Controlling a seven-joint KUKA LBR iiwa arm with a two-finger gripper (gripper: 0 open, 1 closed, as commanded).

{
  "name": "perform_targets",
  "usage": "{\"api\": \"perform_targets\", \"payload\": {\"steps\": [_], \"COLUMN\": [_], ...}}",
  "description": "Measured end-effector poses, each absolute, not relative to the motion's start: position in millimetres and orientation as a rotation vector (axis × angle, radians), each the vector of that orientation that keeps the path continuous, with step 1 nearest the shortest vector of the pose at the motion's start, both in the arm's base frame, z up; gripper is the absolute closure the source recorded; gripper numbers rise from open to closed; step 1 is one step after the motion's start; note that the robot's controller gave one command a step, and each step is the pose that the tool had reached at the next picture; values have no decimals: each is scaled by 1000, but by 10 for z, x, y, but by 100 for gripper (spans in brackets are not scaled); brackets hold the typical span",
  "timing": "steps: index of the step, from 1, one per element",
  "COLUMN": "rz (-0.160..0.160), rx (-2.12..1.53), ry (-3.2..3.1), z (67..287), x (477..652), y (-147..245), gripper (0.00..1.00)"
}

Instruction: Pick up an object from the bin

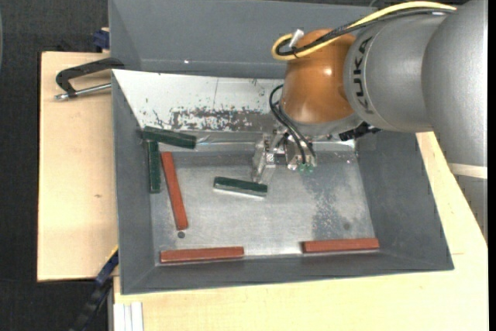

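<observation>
The claw (280,155) hangs low in the bin (403,198), just beside a dark green bar (240,187) lying flat mid-floor. Whether the claw is open or closed cannot be told. Red bars (201,253) lie along the front.

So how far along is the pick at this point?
Done: nothing lifted yet; the short dark green flat bar lies on the floor of the grey metal bin. In hand: the pincer is down inside the bin, just beyond that bar toward the back wall. Left: grasping a piece and raising it out; the red-brown bars at the front and left lie flat too.
</observation>
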State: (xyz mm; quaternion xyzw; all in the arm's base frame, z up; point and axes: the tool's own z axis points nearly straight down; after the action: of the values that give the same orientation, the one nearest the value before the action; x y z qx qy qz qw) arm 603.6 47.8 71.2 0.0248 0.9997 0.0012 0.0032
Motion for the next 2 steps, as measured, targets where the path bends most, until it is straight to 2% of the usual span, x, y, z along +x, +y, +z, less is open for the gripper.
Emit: {"api": "perform_targets", "payload": {"steps": [1,2], "rz": [4,4], "rx": [78,77], "ry": [3134,3134], "z": [712,712], "x": [6035,6035], "y": [478,478], "gripper": [0,0]}}
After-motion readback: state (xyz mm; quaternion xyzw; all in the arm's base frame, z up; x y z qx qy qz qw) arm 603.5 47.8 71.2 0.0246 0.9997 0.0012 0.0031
